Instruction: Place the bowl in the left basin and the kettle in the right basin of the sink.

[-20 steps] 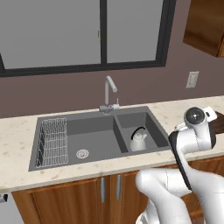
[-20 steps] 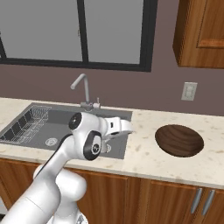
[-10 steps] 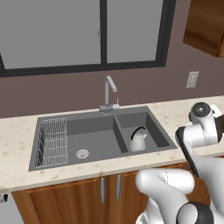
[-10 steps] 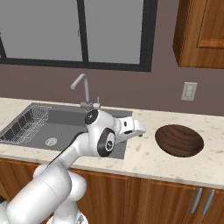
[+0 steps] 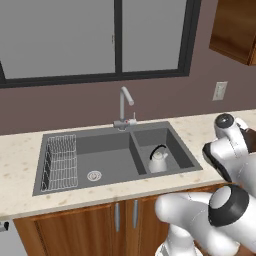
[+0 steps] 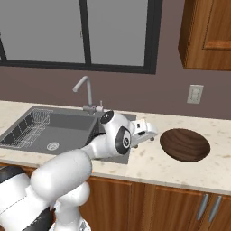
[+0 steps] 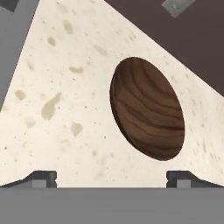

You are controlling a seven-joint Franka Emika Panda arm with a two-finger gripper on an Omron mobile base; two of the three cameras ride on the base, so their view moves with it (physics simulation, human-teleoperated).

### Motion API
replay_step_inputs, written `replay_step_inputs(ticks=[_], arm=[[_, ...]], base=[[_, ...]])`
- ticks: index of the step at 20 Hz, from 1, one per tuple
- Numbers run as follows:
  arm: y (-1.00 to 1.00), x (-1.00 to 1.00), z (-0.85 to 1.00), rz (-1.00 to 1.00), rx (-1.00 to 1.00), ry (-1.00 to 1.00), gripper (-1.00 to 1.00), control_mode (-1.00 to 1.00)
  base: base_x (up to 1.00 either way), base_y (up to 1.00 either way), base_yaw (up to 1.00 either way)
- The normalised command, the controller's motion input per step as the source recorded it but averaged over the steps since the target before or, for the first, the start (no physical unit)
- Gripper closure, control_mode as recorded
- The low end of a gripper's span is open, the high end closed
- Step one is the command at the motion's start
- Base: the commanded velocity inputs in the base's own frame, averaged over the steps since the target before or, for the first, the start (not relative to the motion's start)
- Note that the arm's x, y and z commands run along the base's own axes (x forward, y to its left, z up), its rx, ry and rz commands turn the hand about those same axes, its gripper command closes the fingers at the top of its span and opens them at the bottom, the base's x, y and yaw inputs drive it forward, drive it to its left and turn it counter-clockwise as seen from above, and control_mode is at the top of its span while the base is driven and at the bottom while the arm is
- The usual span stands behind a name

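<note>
While heading for the bowl (image 7: 148,108), best to go slow and aim well. Sits flat on the speckled desk (image 7: 65,109), ahead of the fingers (image 7: 112,178) and a bit toward the right tip, not touched yet. Spread wide apart, with nothing between them.

Already done with the kettle (image 5: 159,160): stands in the right basin (image 5: 172,149) of the sink (image 5: 65,187), far behind the fingers now. Left basin (image 5: 107,162) waits with just its wire rack (image 5: 61,161) and drain.

Seen from the right base, hangs above the desk between sink and bowl (image 6: 185,144), close beside the bowl's near edge.

To do this well: keep the tips apart, slide forward until the near rim lies between them, one tip inside the bowl and one outside. Then come down and squeeze on the rim. Wide and shallow, so probably too big to grab across. Likely to tip or slip if pinched too lightly, so hold tight before lifting.
</note>
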Motion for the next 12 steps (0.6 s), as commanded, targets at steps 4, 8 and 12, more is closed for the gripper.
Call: replay_step_inputs(ticks=[4, 8, 12], arm=[[-0.18, 0.17, -0.4, 0.02, -0.05, 0.01, -1.0, -1.0], [-0.23, 0.1, -0.37, 0.0, -0.08, 0.0, -1.0, -1.0], [-0.25, 0.13, -0.37, 0.0, -0.09, 0.0, -1.0, -1.0]], base=[[0.0, 0.0, 0.0], [0.0, 0.0, 0.0], [0.0, 0.0, 0.0]])
